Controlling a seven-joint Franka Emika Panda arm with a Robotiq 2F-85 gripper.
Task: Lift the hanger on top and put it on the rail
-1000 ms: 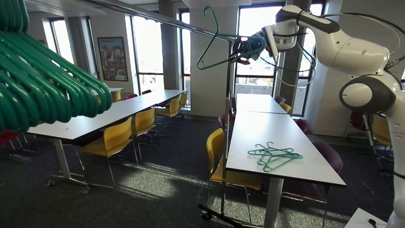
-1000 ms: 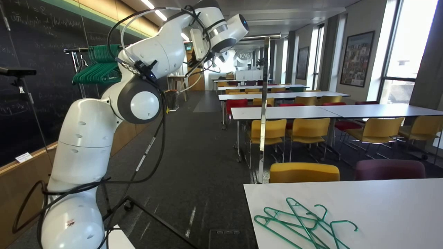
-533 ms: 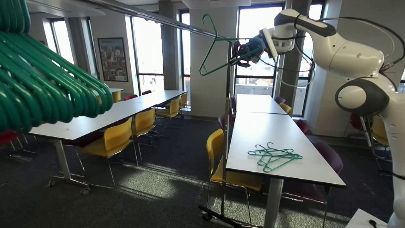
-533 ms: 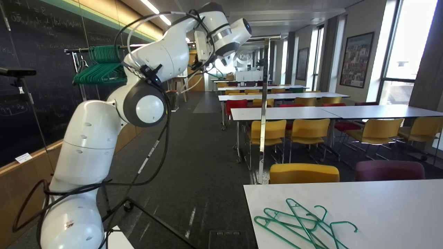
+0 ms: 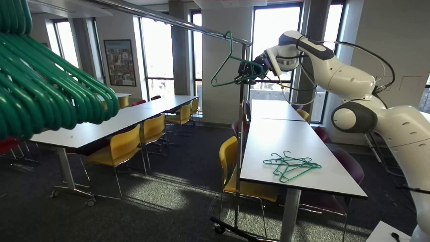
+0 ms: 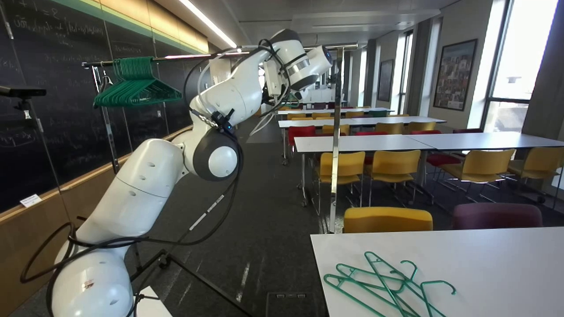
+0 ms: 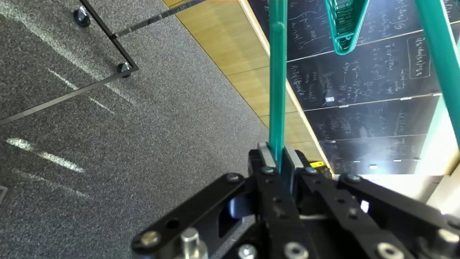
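Note:
A green hanger is held near the rail's end; its stem point(image 5: 231, 48) shows in an exterior view, and its bar point(image 7: 277, 90) rises from the jaws in the wrist view. Its hook overlaps the metal rail point(image 5: 188, 25) and its top stands just above it; whether it rests on the rail I cannot tell. My gripper point(image 5: 240, 80) is shut on the hanger's lower end, also seen in the wrist view point(image 7: 279, 154). The arm mostly hides the held hanger in an exterior view, where the rail point(image 6: 348, 46) also shows. Several green hangers point(image 6: 387, 288) lie crossed on a white table point(image 6: 493, 264).
Several green hangers point(image 5: 50, 84) hang together at the rail's far end, also seen in an exterior view point(image 6: 136, 86) and the wrist view point(image 7: 345, 25). The rack's upright post point(image 5: 241, 117) stands just below my gripper. Yellow chairs point(image 5: 230, 151) stand by the table.
The arm has lowered and moved forward. The held hanger has come down, its hook going from well above the rail to rail height, and its gripped end has dipped.

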